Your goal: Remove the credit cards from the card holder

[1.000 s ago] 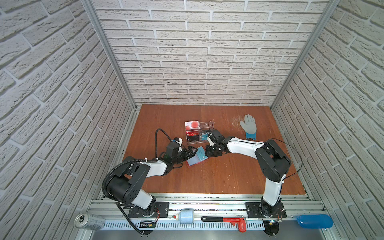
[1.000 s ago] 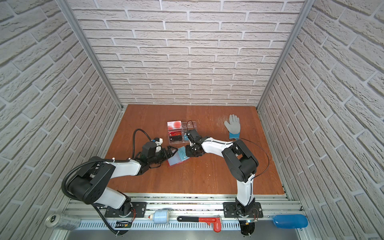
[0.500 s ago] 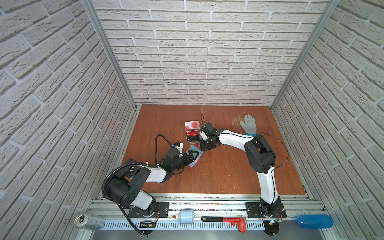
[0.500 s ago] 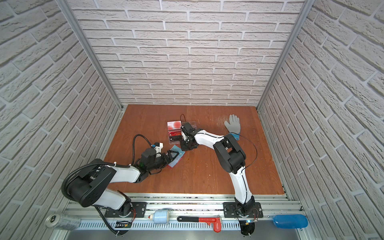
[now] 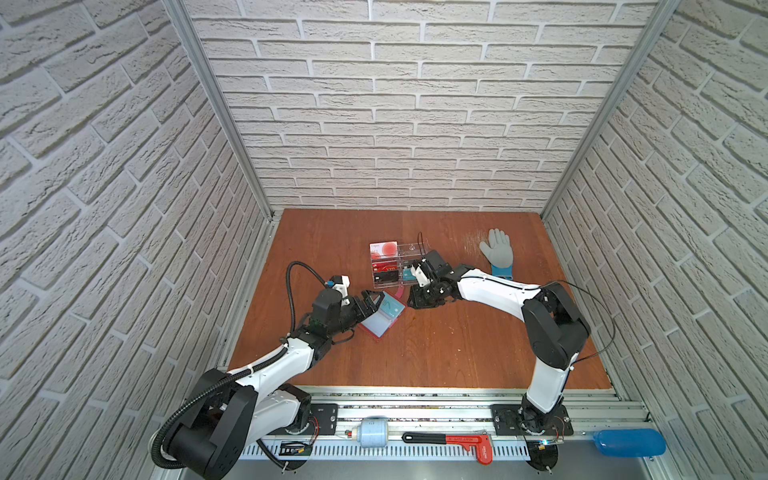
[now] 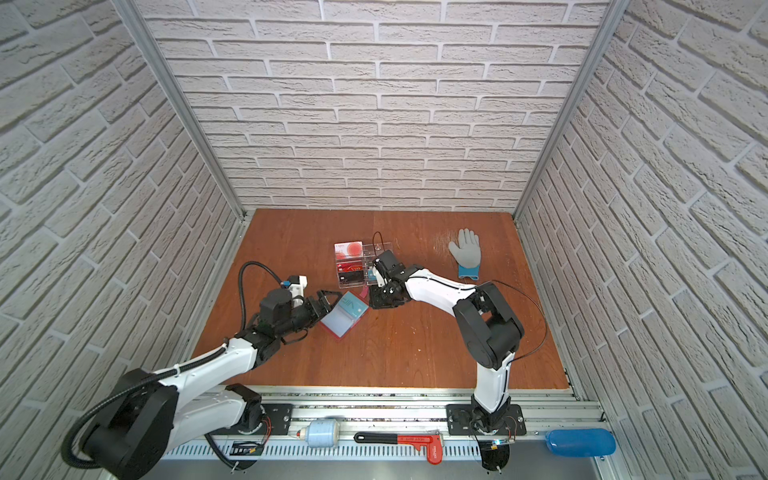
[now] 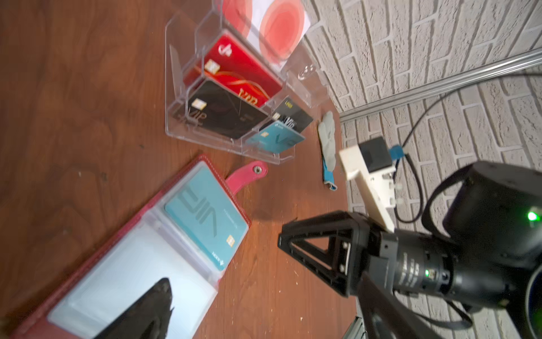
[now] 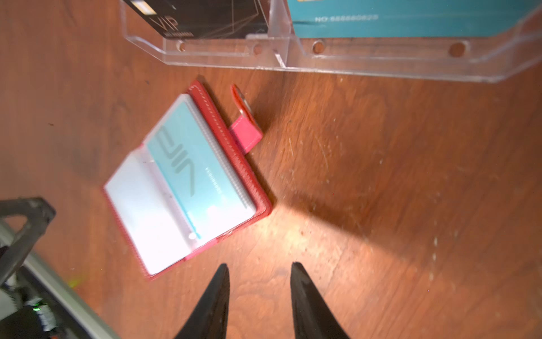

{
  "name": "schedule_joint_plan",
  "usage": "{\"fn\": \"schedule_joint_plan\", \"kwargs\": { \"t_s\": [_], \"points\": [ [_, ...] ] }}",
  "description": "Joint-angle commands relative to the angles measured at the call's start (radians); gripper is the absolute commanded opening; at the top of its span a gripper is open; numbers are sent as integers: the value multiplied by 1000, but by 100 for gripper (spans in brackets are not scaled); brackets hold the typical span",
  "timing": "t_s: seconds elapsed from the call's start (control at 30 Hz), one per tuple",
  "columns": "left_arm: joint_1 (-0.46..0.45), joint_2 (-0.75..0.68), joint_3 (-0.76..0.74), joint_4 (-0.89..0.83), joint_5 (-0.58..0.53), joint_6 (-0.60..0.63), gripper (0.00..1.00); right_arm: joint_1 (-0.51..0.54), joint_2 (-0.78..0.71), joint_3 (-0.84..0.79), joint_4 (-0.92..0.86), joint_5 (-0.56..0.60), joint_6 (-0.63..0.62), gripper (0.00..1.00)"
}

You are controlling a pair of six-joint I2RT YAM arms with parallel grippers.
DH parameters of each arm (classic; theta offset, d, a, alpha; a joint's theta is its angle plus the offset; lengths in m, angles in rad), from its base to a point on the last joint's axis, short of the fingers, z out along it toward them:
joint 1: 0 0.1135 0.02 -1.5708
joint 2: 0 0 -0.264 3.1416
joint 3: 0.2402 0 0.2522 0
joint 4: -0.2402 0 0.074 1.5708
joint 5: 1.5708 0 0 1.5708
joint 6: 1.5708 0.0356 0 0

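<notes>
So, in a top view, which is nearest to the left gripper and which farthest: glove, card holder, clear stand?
1. Card holder, at the left gripper, mid-table.
2. Clear stand, just behind it, toward the back wall.
3. Glove, far back on the right.

Open bench (image 5: 436, 353) lies wide and bare on the rail side of the card holder (image 5: 382, 318), the clearest way in for me. Behind it the clear stand (image 5: 388, 270) crowds close, leaving only a thin strip of wood past the snap tab (image 8: 246, 129). My left fingers (image 7: 146, 314) overhang the holder's pale page on one side. My right fingers (image 8: 215, 305) stand parted over bare wood just beside its other edge, nothing between them. The glove (image 5: 496, 253) lies well apart, blocking nothing.
</notes>
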Motion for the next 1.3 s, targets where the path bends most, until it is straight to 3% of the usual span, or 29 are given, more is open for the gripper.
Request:
{"fn": "schedule_joint_plan", "kwargs": {
  "t_s": [0.0, 0.23, 0.73, 1.13, 1.27],
  "points": [
    [52, 63, 47, -87, 60, 74, 98, 28, -11, -59, 115, -18, 95, 43],
    [56, 224, 67, 25, 99, 84, 98, 67, 53, -29, 161, -39, 130, 51],
    [31, 228, -61, 128, 77, 36, 98, 64, 222, 135, 77, -24, 86, 52],
    [-151, 264, -156, 340, -47, -100, 98, 60, 338, 317, -14, -61, 29, 51],
    [-161, 210, -175, 340, -64, -116, 98, 51, 315, 308, 0, -76, 16, 52]
  ]
}}
